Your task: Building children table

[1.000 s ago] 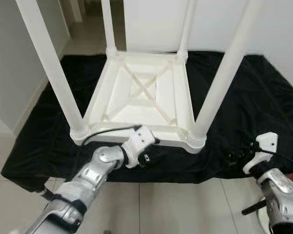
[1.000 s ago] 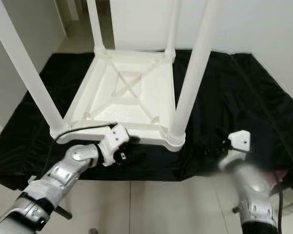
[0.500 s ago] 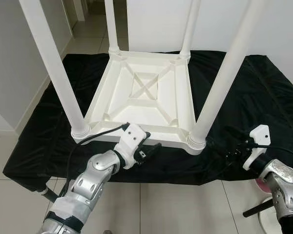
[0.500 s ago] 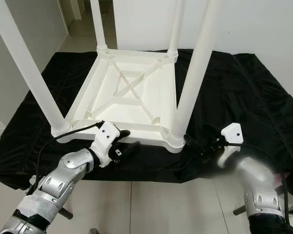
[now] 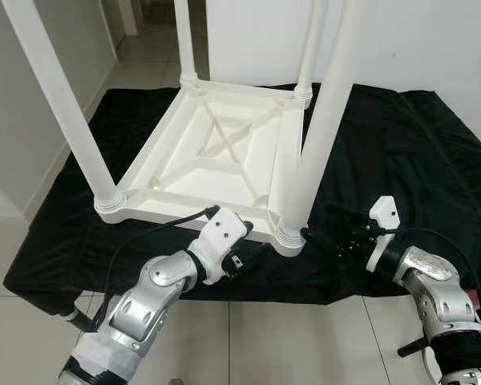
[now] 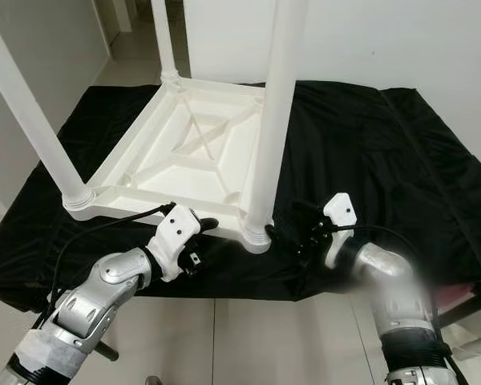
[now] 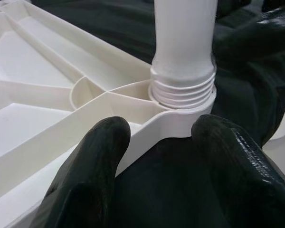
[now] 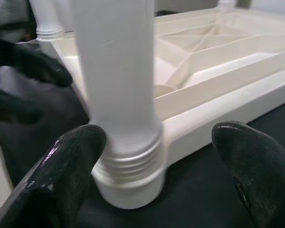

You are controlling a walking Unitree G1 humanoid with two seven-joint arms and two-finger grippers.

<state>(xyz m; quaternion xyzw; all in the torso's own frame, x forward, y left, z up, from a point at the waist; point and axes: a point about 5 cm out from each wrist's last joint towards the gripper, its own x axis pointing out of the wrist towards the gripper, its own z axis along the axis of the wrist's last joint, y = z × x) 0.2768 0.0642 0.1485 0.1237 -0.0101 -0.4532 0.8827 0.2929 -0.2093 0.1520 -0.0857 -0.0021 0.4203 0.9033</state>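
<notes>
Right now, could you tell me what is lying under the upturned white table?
A black cloth lies under the upturned table, spread past it on all sides. Whatever the cloth rests on is covered; pale floor tiles show at its near edge.

table (image 5: 224, 160): white plastic, smooth, slight sheen | cloth (image 5: 401, 144): black fabric, matt, creased | floor (image 5: 289, 345): pale tile, glossy | fingers (image 7: 90, 175): black, rubbery, shiny

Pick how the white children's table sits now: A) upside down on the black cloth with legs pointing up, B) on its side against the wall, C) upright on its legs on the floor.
A: the table shows its ribbed underside on the black cloth, legs rising upward.
</notes>
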